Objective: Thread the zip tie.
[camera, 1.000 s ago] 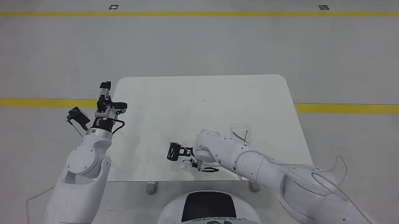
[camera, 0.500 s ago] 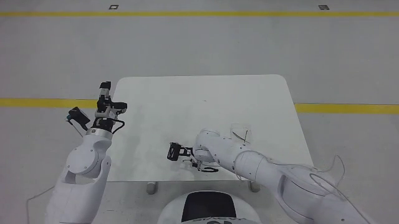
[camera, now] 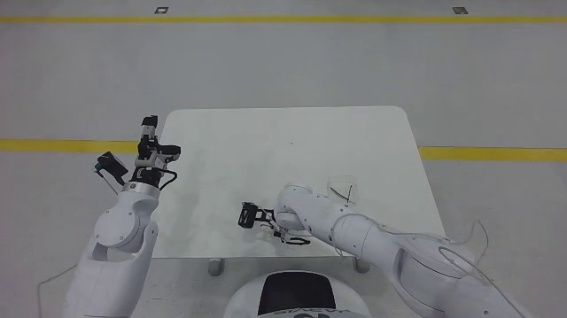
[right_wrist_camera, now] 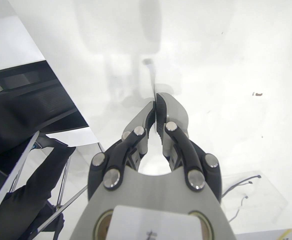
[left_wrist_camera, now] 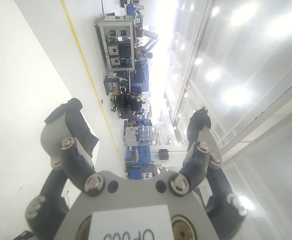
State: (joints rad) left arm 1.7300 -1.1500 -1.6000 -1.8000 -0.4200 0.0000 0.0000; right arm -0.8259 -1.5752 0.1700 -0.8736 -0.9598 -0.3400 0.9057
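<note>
Right end effector: your right end effector [right_wrist_camera: 156,100] is pinched fully closed on a thin, pale, translucent plastic zip tie [right_wrist_camera: 151,78]. The strip stands out past the fingertips, with its small squarish head at the free end.
Zip tie location: it is in the right end effector, over the near-centre part of the white, rounded-corner worktop [camera: 283,136], close to the front edge. You cannot tell whether the head touches the surface.
Why held so: the grip sits low on the strip and leaves the head clear of the pads. Judged: this presents the head for threading.
Left end effector: your left end effector [left_wrist_camera: 136,108] is spread wide and holds nothing. It points level across the room at the worktop's left edge, well apart from the tie.
Why parked so: probably to stay out of the right arm's way; it has no share in the tie.
Supply: a clear, shallow plastic tray [camera: 342,187] sits beside the right forearm. It holds thin dark strands, too small to say whether they are ties.
Step in hand: early, by judgement. The tie is grasped but no loop is formed.
Next move: you need a second grip on the strip, so bring the left arm across. The strip is springy, so expect it to flick.
</note>
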